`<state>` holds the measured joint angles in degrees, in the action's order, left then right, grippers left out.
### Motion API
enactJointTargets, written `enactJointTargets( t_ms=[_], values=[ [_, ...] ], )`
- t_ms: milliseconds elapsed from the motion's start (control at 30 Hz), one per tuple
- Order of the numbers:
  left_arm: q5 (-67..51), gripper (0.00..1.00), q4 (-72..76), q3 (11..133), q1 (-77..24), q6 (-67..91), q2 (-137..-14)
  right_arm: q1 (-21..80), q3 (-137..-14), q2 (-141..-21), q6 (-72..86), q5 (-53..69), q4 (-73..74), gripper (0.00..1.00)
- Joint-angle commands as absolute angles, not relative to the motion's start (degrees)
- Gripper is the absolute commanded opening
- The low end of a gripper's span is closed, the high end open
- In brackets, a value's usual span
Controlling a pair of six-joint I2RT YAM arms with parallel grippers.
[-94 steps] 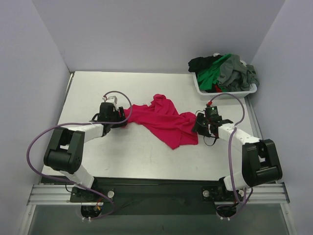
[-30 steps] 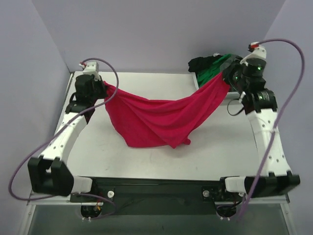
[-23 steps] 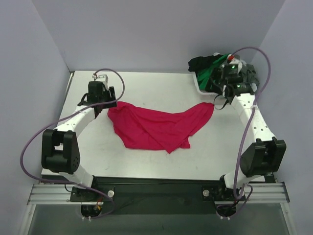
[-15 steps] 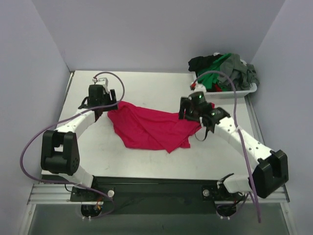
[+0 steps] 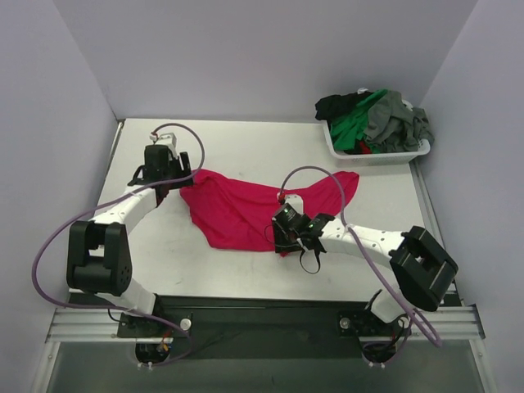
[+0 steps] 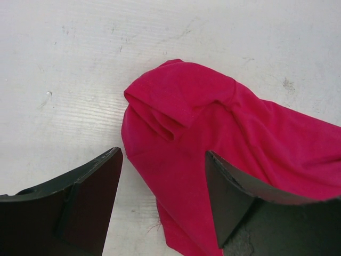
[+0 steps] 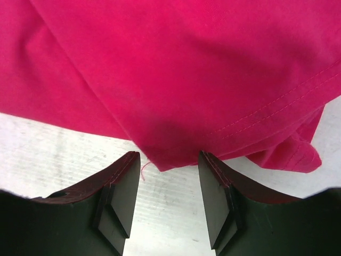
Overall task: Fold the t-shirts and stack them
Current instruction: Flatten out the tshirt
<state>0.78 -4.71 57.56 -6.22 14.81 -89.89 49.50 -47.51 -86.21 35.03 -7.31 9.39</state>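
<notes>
Crimson t-shirt (image 5: 237, 209) crumpled on bench (image 5: 246, 151); left claw (image 6: 162, 176) released at far-left corner, right claw (image 7: 168, 176) released over near hem.

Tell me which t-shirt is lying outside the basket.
The crimson-red t-shirt, spread on the table; the green t-shirt, grey t-shirt and black t-shirt are all heaped in the white basket at the far right.

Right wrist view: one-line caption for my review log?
Open right end effector straddles the hem corner of a crimson-red soft cloth t-shirt lying on the white table.
</notes>
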Motion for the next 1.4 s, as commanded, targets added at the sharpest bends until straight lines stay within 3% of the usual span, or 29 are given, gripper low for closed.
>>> enactJointTargets(
  t_ms=[0, 600, 800, 833, 933, 1200, 1367],
  values=[
    [0.1, 0.73, -1.5, 57.1, -5.5, 15.4, -86.8, 49.6, -45.9, -86.9, 38.4, -9.8, 8.2, 0.47],
    [-1.7, 0.74, -0.9, 57.0, -5.0, 16.3, -88.0, 52.4, -44.1, -89.5, 41.3, -10.5, 6.3, 0.42],
    [-1.5, 0.73, -0.9, 57.0, -4.9, 16.3, -87.8, 52.4, -45.1, -92.2, 41.2, -10.6, 6.5, 0.29],
    [-1.4, 0.73, -0.8, 56.9, -4.9, 16.3, -87.7, 52.4, -45.0, -92.1, 41.2, -10.7, 6.7, 0.22],
    [-0.8, 0.74, -0.8, 56.9, -5.0, 16.3, -87.8, 52.3, -44.7, -89.4, 41.2, -11.6, 8.3, 0.15],
    [1.0, 0.74, -1.3, 58.5, -5.0, 15.9, -91.0, 49.7, -44.6, -77.4, 38.0, -14.4, 16.3, 0.15],
    [1.2, 0.74, -1.9, 59.4, -5.1, 15.7, -92.6, 42.3, -43.7, -71.8, 34.6, -12.5, 16.9, 0.15]
  ],
)
